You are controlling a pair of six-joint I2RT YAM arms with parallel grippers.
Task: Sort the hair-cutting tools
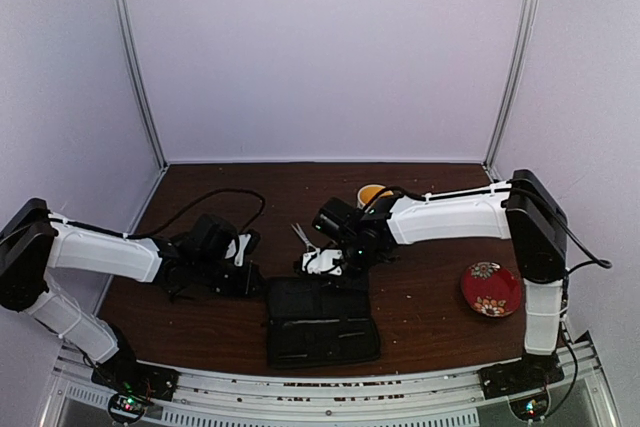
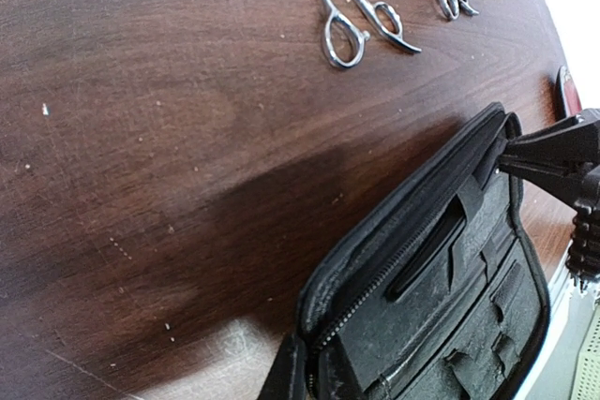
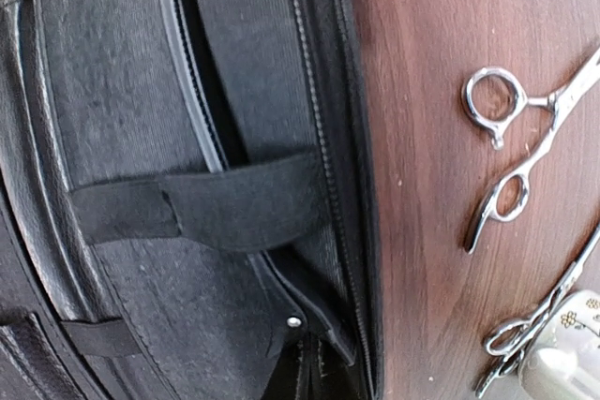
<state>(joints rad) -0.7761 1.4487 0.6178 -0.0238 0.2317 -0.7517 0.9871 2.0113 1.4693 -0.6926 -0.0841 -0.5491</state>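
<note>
Presently, item: scissors [image 1: 300, 235], silver, ring-handled, flat on the surface [image 1: 430, 332] just beyond the far edge of the case [image 1: 320, 322] and apart from it. Long axis: oblique, blades toward far-left, rings toward near-right, so the rings face the right gripper [image 1: 335, 262]. Bearing: far and a little left of that gripper, near it. The left gripper [image 2: 527, 152] is farther off, to the left at the case's far-left corner. Nearer arm: the right, by judgement. Item: second scissors [image 3: 530, 339], same kind, also on the surface beyond the case, near-right of the first pair, rings just beside a white patterned object [image 3: 570, 362]; in the top view largely hidden under the right wrist. Item: clips, not to be told apart from the black case in these views. Right gripper: clenched; its fingers do not show plainly in its own view, and nothing is seen in it. Left gripper: clenched, tips meeting at the case's rim; whether they pinch the rim cannot be told. Case: open, near-centre, straps and pockets facing up. Cup [image 1: 372, 194]: far of the right arm. Plate [image 1: 490, 289]: right, well apart. Judgement: neither pair of scissors is in the case yet. Picking the first pair would call for the right gripper to release, reach far-left and close across the oblique shank.
</note>
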